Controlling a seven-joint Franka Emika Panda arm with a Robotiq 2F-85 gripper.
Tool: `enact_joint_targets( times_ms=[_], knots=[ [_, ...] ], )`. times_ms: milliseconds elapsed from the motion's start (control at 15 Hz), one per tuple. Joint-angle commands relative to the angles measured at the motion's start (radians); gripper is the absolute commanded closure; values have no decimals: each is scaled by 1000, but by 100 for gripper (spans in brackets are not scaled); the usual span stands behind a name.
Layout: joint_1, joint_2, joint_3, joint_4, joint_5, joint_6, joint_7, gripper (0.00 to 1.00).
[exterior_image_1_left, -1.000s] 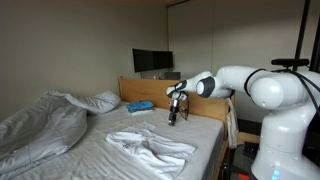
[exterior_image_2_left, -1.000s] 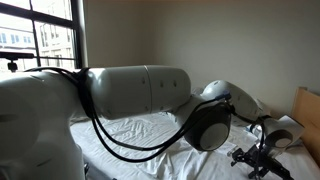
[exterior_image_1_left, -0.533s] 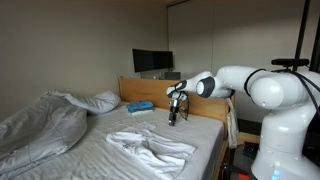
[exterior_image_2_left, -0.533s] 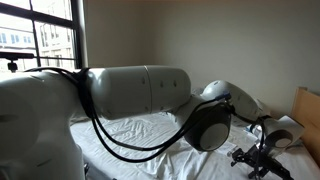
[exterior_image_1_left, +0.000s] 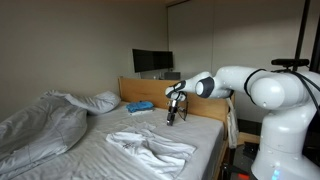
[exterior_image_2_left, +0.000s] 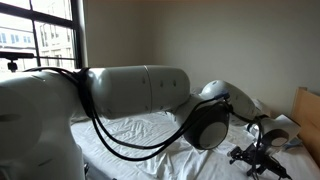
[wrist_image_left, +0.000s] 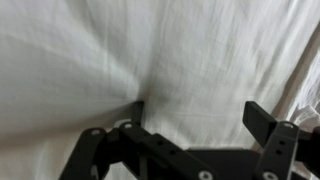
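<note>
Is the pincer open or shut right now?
Open. In the wrist view the pincer has its two fingers standing wide apart over the white sheet.

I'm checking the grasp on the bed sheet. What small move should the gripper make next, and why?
Probably close: the gripper is open against the white sheet, with a pucker at one fingertip.

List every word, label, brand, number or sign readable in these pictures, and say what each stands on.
No readable text in any view.
The dark monitor shows a blank screen.
The arm's white casing bears no visible lettering.
The blue item by the headboard is too small to tell.
The gripper and the white sheet under it show no marks.
</note>
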Motion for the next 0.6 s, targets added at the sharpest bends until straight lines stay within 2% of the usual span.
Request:
enact_joint_targets(
  times_ms=[0,267,533],
  knots=[
    [56,0,7,-35,51,125,17,0],
    [103,1,30,-64,113,307,25,0],
    [109,1,67,-99,186,483,27,0]
  ],
)
